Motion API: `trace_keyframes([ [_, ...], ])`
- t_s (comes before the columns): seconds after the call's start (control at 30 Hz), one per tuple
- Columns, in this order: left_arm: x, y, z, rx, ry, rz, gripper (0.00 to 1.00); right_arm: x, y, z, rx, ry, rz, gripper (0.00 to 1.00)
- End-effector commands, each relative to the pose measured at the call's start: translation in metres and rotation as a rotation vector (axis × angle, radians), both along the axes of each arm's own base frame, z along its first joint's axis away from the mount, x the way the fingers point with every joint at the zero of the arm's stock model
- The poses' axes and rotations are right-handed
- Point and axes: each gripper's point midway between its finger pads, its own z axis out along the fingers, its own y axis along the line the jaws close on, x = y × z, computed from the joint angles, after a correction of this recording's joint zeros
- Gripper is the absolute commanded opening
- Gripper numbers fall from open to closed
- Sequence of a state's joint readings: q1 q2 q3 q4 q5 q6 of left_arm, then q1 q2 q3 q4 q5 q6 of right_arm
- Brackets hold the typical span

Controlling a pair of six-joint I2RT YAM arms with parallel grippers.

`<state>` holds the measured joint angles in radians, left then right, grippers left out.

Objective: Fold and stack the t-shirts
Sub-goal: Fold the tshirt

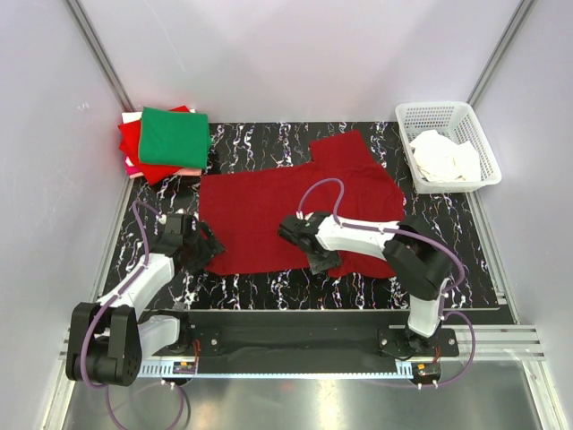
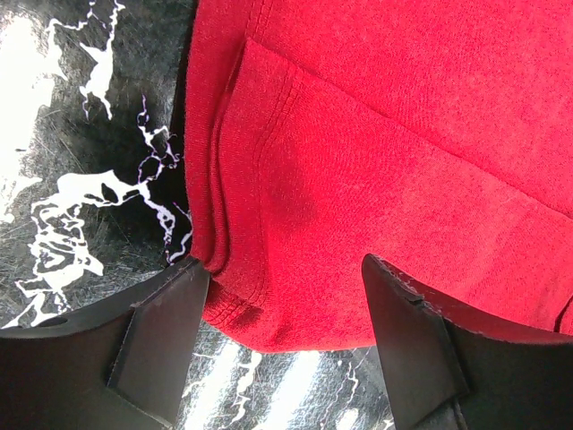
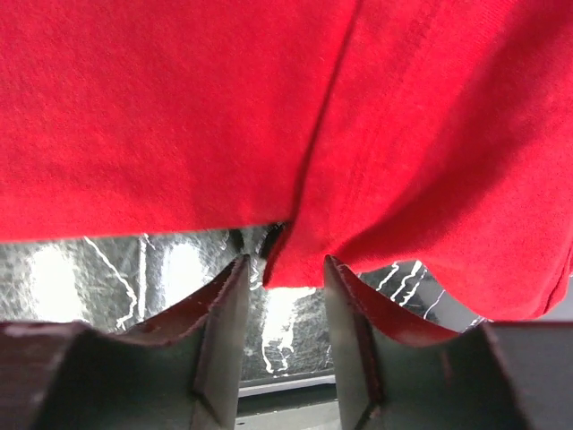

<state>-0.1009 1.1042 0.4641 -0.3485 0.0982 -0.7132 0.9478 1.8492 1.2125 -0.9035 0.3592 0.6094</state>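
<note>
One dark red t-shirt [image 1: 269,210] lies spread flat in the middle of the black marbled desk [image 1: 269,287], with one sleeve pointing toward the far side. In the far left corner there is one stack of folded shirts. It has a green shirt [image 1: 175,134] on top, a bright red one [image 1: 134,143] under it and a pale pink one [image 1: 190,171] showing only as a thin edge, and I can count more than three colours. In the far right corner stands one white basket [image 1: 434,108] with white cloth [image 1: 445,157] inside.

There are two hands, and both are at the near edge of the spread shirt. The left hand [image 1: 204,246] is at its near left corner. Its two fingers [image 2: 166,336] are wide apart, with the folded corner of the shirt between them but not pressed. The right hand [image 1: 320,262] is at the middle of the near hem. Its fingers [image 3: 224,331] are closer together but still released. The desk shows in the gap, and a fold of the hem hangs just at the tips.
</note>
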Motion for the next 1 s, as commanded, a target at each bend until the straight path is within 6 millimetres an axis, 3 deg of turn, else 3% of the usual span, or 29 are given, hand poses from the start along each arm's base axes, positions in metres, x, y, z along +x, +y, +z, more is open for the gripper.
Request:
trace_keyframes([
  [0.0,-0.013,0.001,-0.014,0.014,0.05,-0.018,0.75,0.009,0.003,0.006,-0.054,-0.018,0.012,0.44],
  [0.07,-0.012,0.0,-0.013,0.011,0.047,-0.019,0.75,0.009,0.002,0.005,-0.068,-0.006,0.011,0.34],
  [0.27,-0.013,0.0,-0.011,0.01,0.047,-0.023,0.75,0.006,0.0,0.004,-0.085,0.035,-0.007,0.2],
  [0.33,-0.013,0.0,-0.01,0.008,0.041,-0.023,0.75,0.007,0.001,0.003,-0.08,0.041,0.0,0.0],
  [0.47,-0.013,-0.001,-0.009,0.004,0.038,-0.027,0.75,0.004,-0.006,0.01,-0.08,0.032,0.006,0.0],
  [0.67,-0.012,-0.002,-0.008,-0.004,0.03,-0.029,0.74,0.02,-0.041,0.051,-0.18,-0.103,-0.021,0.0],
  [0.8,-0.012,-0.004,-0.006,-0.014,0.027,-0.032,0.73,0.046,-0.059,0.083,-0.214,-0.198,-0.038,0.0],
  [0.97,-0.011,-0.003,-0.003,-0.01,0.015,-0.031,0.73,0.076,-0.087,0.103,-0.263,-0.234,-0.058,0.0],
])
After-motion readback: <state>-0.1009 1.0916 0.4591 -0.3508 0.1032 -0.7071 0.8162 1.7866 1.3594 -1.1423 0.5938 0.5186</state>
